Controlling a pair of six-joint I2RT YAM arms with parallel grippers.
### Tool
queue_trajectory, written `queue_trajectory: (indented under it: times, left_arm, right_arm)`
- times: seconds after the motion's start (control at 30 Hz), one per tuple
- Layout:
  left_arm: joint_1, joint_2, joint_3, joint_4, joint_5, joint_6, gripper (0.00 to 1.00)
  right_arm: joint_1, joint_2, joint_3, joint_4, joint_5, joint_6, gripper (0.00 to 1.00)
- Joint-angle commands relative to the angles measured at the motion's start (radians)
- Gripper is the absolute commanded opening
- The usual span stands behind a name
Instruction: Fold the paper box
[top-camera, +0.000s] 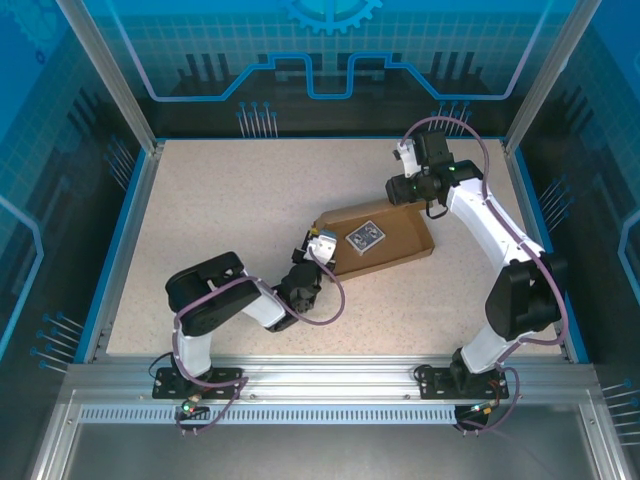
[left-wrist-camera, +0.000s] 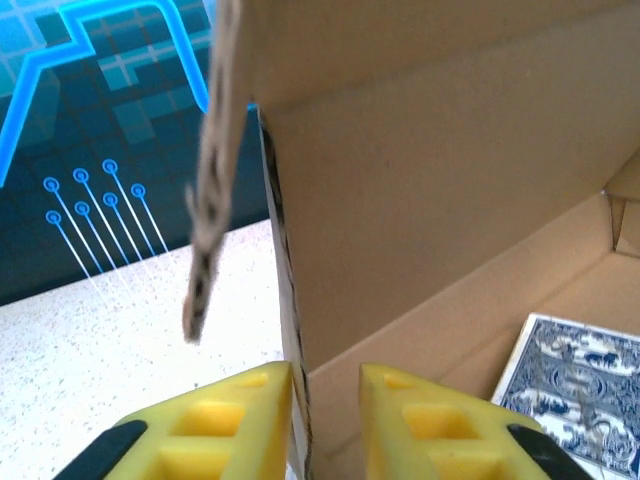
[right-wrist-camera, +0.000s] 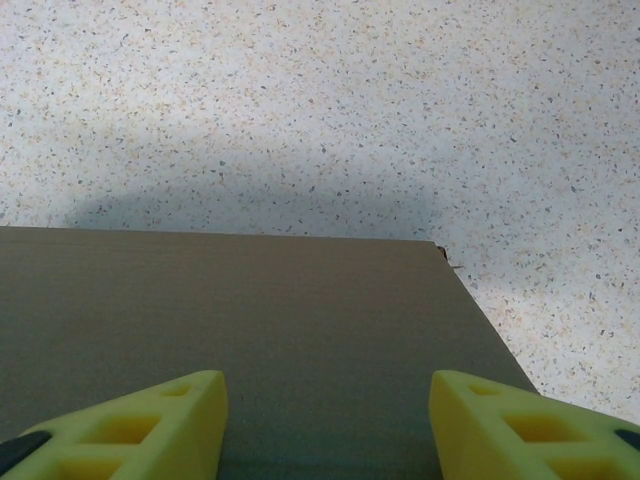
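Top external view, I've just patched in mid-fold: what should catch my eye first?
The brown paper box lies open mid-table with a blue-and-white card pack inside it. The left gripper straddles the box's upright near-left wall, one finger on either side. The right gripper hangs wide open over a plain cardboard panel at the box's far edge.

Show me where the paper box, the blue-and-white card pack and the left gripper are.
paper box (top-camera: 405, 240): top external view, bare inner floor.
card pack (left-wrist-camera: 575, 385): left wrist view, patterned face.
left gripper (left-wrist-camera: 325, 375): left wrist view, midway between its yellow fingertips.
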Motion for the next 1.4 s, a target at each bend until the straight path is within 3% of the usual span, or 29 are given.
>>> queue_trajectory:
  times: [0.0,0.4,0.53,0.87,1.07,1.17,1.37]
  left_arm:
    - [-0.011,-0.071,-0.019,-0.077,0.027,-0.058,0.29]
    - [-0.01,-0.321,-0.098,-0.434,0.081,-0.254,0.46]
    - [0.0,-0.457,-0.084,-0.688,0.153,-0.337,0.53]
    - [0.073,-0.741,-0.033,-1.132,0.377,-0.496,0.54]
    - [0.147,-0.795,-0.023,-1.221,0.499,-0.557,0.54]
    - [0.226,-0.805,-0.036,-1.22,0.575,-0.619,0.52]
    - [0.388,-0.644,0.055,-1.209,0.731,-0.715,0.5]
  right_arm:
    - [0.011,0.006,-0.022,-0.015,-0.02,0.0,0.56]
    - [0.012,0.015,-0.022,-0.013,-0.022,-0.009,0.55]
    - [0.011,0.014,-0.031,-0.01,-0.025,-0.01,0.55]
    - [0.013,0.016,-0.036,-0.005,-0.026,-0.01,0.55]
    - [0.013,0.02,-0.033,-0.004,-0.028,-0.007,0.54]
    - [0.013,0.022,-0.029,-0.005,-0.026,-0.009,0.54]
    - [0.012,0.022,-0.023,-0.006,-0.027,-0.011,0.54]
